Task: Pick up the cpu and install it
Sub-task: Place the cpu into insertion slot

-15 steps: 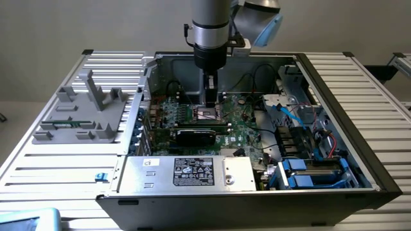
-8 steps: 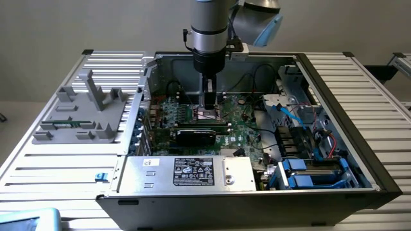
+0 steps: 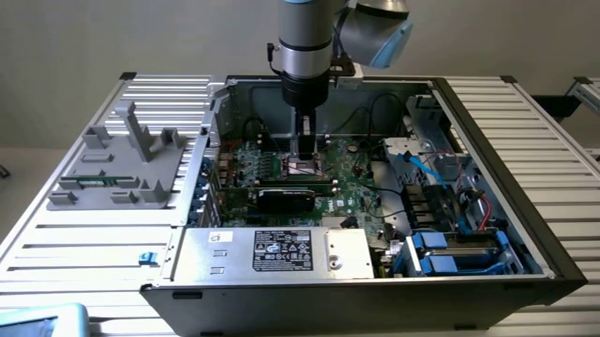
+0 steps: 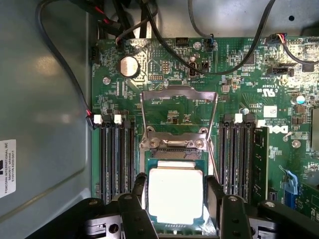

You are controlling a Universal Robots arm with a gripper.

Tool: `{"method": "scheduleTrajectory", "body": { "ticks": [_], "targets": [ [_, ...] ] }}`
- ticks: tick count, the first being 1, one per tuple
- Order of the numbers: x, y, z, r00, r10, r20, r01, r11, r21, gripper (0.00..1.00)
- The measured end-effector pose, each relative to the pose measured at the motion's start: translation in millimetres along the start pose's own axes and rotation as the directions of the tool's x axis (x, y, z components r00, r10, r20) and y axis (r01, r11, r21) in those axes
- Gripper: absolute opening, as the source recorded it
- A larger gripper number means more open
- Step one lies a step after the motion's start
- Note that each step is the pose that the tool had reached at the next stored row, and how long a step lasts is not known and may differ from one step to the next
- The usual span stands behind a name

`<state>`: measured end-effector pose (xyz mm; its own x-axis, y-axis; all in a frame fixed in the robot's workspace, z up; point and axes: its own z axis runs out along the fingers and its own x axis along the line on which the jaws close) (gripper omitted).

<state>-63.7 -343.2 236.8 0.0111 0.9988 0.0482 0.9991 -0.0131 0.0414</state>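
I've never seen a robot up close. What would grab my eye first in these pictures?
The robot arm reaches straight down into the open computer case in the middle of the exterior view. At its tip, the tool clasps the cpu, a shiny silver square, over the green motherboard, with a metal frame standing open next to it.

An open case (image 3: 356,309) lay on a slatted table (image 3: 94,253). Inside it a green motherboard (image 3: 352,186) sat flat, with a black card (image 3: 286,198) standing across it and a silver power supply (image 3: 281,251) at the near wall. Blue drive caddies (image 3: 440,256) filled the corner toward the exterior view's right. A grey fixture (image 3: 122,165) stood on the table beside the case. On the board were a coin cell (image 4: 129,65), memory slots (image 4: 117,159) and a black cable (image 4: 234,59).
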Motion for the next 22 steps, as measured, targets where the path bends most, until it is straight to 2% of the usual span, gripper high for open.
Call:
{"method": "scheduleTrajectory", "body": {
  "ticks": [6,15,22],
  "targets": [
    [-0.4,-1.2,7.5,1.0,0.0,-0.0009,0.0,1.0,0.0,0.56],
    [-0.8,-3.5,16.3,1.0,0.0,-0.0054,0.0,1.0,0.0003,0.56],
    [-1.2,-5.0,23.7,1.0,0.0,-0.0058,0.0,1.0,0.0005,0.56]
  ]
}}
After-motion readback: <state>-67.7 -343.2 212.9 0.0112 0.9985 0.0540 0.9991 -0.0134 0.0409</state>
